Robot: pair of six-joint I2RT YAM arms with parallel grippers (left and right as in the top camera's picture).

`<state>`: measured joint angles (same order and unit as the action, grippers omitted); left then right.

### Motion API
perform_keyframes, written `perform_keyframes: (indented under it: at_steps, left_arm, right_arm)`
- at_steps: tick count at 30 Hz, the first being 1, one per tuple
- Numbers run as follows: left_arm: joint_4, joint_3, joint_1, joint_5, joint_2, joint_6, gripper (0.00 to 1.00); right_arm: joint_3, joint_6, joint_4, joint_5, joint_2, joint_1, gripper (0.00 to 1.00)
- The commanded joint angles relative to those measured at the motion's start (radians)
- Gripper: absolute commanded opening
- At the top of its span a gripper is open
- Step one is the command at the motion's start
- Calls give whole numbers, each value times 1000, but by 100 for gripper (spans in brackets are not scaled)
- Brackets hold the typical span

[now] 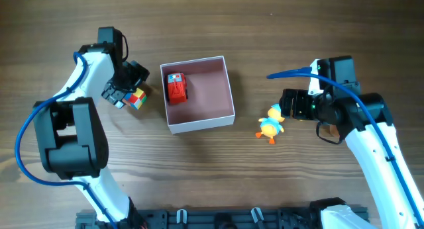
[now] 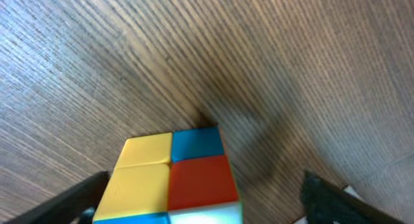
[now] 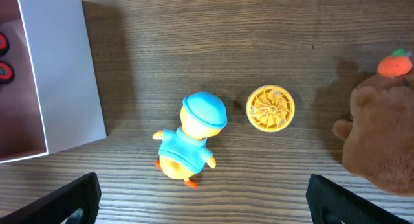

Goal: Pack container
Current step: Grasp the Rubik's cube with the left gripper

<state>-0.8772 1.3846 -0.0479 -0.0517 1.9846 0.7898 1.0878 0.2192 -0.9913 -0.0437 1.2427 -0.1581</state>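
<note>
the wooden table fills every view. near the middle of the overhead view sits the container, square and open-topped, with white walls and a pale pink floor. the right wrist camera catches only one white corner of it at upper left, and the left wrist camera shows only a bit of its white edge at lower right.

the left gripper is just left of the container and the right gripper is well to its right. only the wrist cameras show their spread. the left fingers are wide apart, and so are the right fingers, which hold nothing.

a brown plush toy with an orange tuft on top shows clearly only from the right wrist. overhead it is mostly under the arm.

a red toy car lies inside the container toward its far-left corner. the right wrist view gives just a sliver of red at the frame edge.

a duck in blue cap and shirt lies on the table between the container and the right gripper, apart from both.

a puzzle cube rests on the table between the left fingers. one finger is close beside it and the other is clearly apart.

a yellow disc, seen only from the right wrist, lies just beside the duck.
</note>
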Motion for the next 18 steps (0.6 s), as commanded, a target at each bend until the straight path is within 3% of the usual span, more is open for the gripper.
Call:
perform_keyframes:
  at_steps: [1, 7, 9, 11, 12, 16, 18]
  left_arm:
    - [-19, -11, 2, -12, 15, 11, 84]
    - [-32, -45, 2, -11, 17, 11, 80]
    - [-32, -45, 2, -11, 17, 11, 68]
    - [-32, -45, 2, -11, 17, 11, 62]
    - [-32, -45, 2, -11, 17, 11, 51]
    - [-32, -45, 2, -12, 16, 11, 24]
    - [-37, -44, 2, -12, 16, 11, 21]
  right_arm:
    - [18, -10, -4, 21, 4, 3, 100]
    - [18, -10, -4, 21, 4, 3, 100]
    - [18, -10, -4, 21, 4, 3, 100]
    - [17, -10, -5, 21, 4, 3, 100]
    - [17, -10, -5, 21, 4, 3, 100]
    - [17, -10, -4, 21, 4, 3, 100]
    - [18, -10, -4, 21, 4, 3, 100]
